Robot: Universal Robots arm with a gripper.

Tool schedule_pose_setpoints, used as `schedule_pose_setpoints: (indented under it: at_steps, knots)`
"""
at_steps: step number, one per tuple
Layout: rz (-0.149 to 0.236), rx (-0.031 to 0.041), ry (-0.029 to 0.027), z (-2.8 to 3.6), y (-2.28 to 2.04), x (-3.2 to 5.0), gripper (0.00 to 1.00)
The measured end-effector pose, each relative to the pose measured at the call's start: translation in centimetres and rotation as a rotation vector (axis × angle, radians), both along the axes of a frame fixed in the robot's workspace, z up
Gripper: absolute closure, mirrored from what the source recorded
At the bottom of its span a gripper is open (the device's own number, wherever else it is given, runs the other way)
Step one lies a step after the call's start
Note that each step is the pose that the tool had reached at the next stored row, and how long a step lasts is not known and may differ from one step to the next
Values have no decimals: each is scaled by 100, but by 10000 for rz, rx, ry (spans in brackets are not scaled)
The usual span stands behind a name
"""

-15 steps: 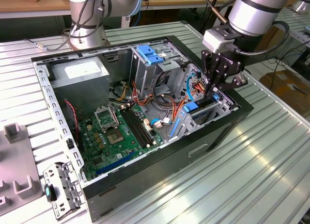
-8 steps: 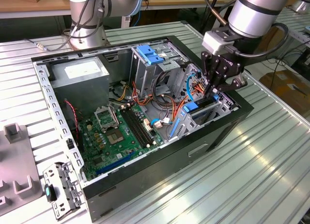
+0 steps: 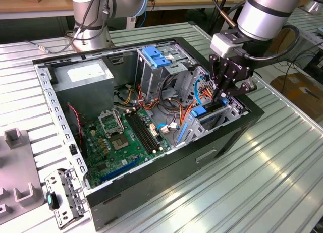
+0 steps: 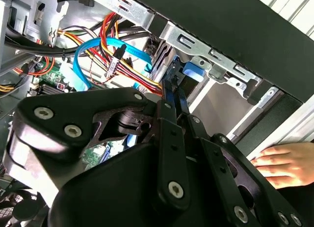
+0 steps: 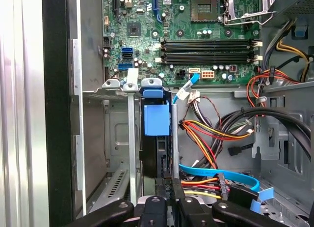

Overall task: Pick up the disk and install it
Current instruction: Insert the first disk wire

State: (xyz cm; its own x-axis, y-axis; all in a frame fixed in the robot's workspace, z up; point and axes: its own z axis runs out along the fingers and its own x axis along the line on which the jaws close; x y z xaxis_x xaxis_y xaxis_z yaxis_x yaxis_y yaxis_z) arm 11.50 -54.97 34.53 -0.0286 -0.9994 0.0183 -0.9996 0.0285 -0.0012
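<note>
On the exterior view's left, a grey plastic fixture (image 3: 17, 167) and a small metal bracket (image 3: 64, 195) lie on the ribbed metal counter (image 3: 242, 192) just beside an open computer case (image 3: 151, 117). Inside the case, the green motherboard (image 3: 126, 137) covers the floor, with a silver power supply (image 3: 83, 74) toward the back and a drive cage topped by a blue latch (image 3: 155, 56) near the middle. A tangle of red, yellow and orange wires (image 3: 166, 104) runs between the cage and the front bay.

Toward the exterior view's right, the gripper (image 3: 222, 94) reaches down into the case's front corner. The disk (image 3: 204, 114) stands on edge in the front drive bay (image 5: 122, 138), its blue carrier (image 5: 157, 116) showing between the metal rails in the first wrist view. The fingers (image 4: 171, 97) are pressed close together, pinching the disk's edge. Flat blue cables (image 4: 93, 55) loop just beside them in the second wrist view, where a person's hand (image 4: 284, 160) rests outside the case.
</note>
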Motion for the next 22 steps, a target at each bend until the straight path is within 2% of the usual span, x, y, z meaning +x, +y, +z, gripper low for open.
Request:
schedule_pose_setpoints:
  at_steps: [9, 22]
  knots:
    - [1, 3, 0, 40, 1, 16, 84]
    - [2, 15, 0, 2, 0, 17, 84]
